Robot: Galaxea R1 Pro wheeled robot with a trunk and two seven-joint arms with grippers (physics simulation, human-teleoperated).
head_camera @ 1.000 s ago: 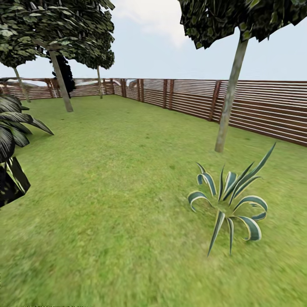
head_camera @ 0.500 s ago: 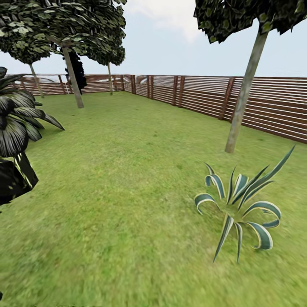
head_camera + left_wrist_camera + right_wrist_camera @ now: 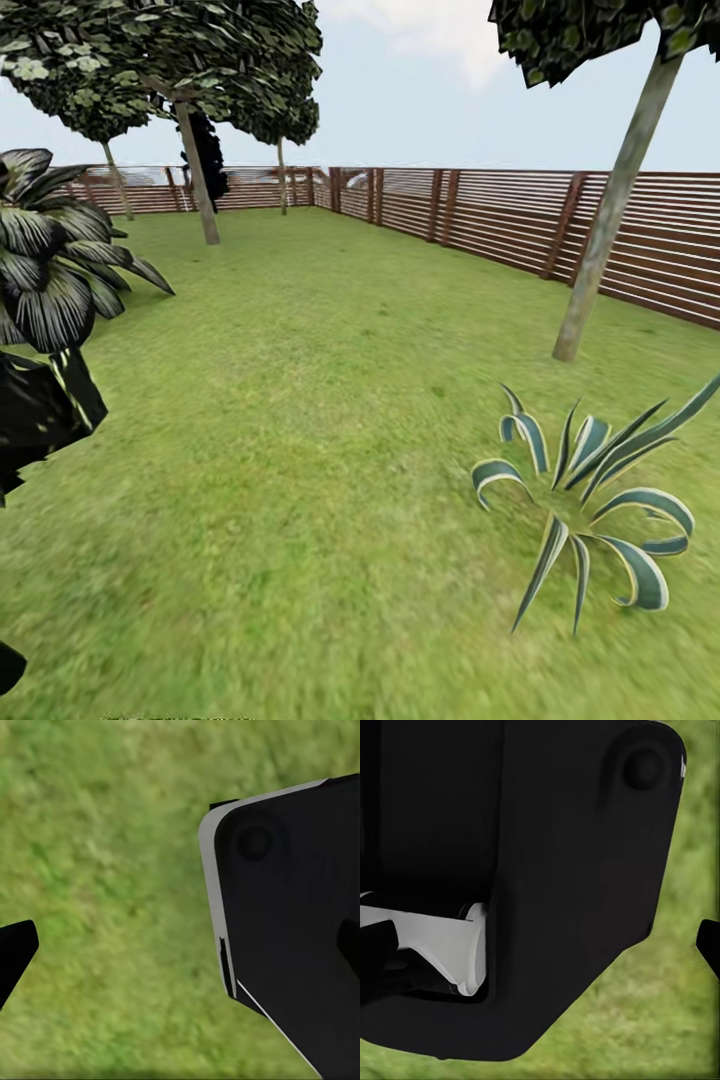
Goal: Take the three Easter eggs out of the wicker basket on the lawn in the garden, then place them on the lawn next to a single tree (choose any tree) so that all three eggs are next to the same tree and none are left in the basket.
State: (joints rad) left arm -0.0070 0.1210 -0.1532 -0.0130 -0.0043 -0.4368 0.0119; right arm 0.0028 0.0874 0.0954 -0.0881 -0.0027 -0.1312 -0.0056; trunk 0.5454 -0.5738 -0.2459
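Observation:
The Easter eggs and the wicker basket are out of view. The lawn [image 3: 300, 400] spreads ahead, mottled green, up to the garden's brown slatted fence [image 3: 500, 215]. A tree [image 3: 610, 225] with a pale, thick, leaning trunk stands at the right near the fence. Another such tree [image 3: 197, 175] stands far off at the back left. In the left wrist view, my left gripper [image 3: 180, 952] hangs open over the grass beside a black body panel [image 3: 292, 922]. My right gripper [image 3: 540, 945] is also open, close against a black housing [image 3: 547, 870], with nothing between its fingertips.
A striped spiky plant [image 3: 590, 500] grows on the grass at the front right. A dark broad-leaved plant [image 3: 50, 270] and a black shape [image 3: 40, 410] crowd the left edge. Thin-trunked trees [image 3: 282, 170] and a black bush [image 3: 208, 150] stand at the far fence.
The whole head view has shifted: trees, fence and plants now sit further right in the picture, so the camera has turned left. Nothing on the lawn itself has moved.

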